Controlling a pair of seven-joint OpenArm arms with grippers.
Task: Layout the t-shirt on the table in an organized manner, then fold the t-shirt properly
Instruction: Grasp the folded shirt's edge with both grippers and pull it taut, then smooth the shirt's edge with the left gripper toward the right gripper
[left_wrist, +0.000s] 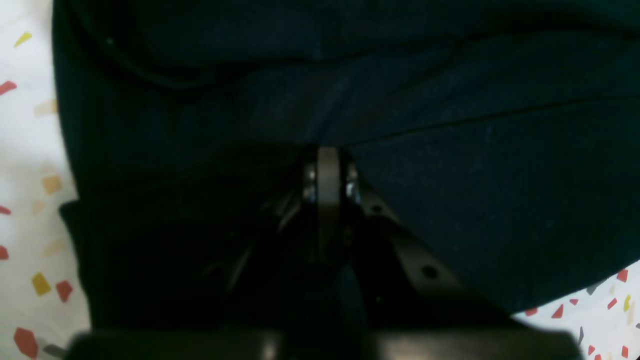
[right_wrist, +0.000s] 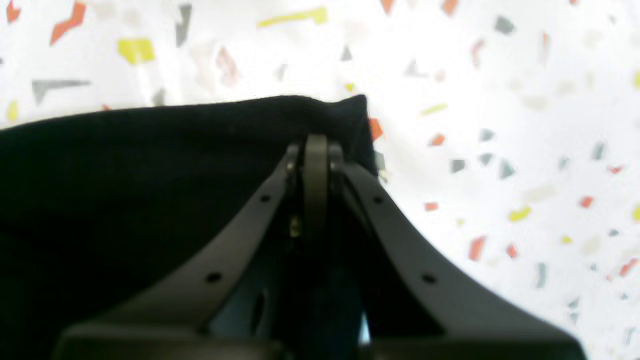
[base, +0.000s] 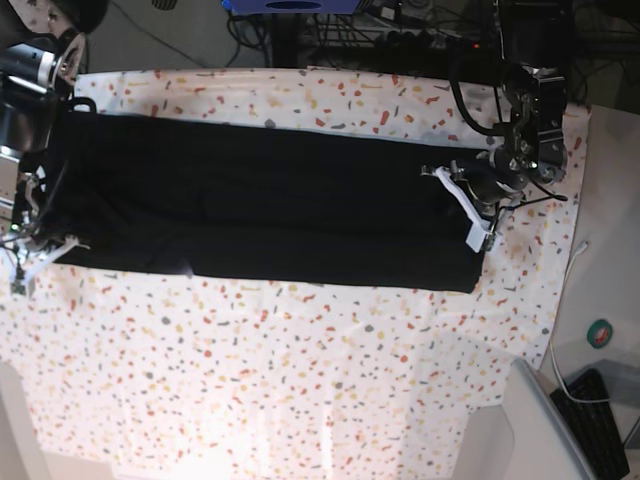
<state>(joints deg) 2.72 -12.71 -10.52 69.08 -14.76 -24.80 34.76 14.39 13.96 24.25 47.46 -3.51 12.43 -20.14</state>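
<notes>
Evidently t-shirt in both claws

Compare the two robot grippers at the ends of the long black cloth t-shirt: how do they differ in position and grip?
The left gripper is at the black cloth t-shirt's end on the base view's right; the right gripper is at the opposite end. The left one bites amid dark folds; the right one pinches near a corner, the white flecked table beside it. Both are shut on cloth.

The flecked table carries the t-shirt, apparently folded lengthwise.
</notes>
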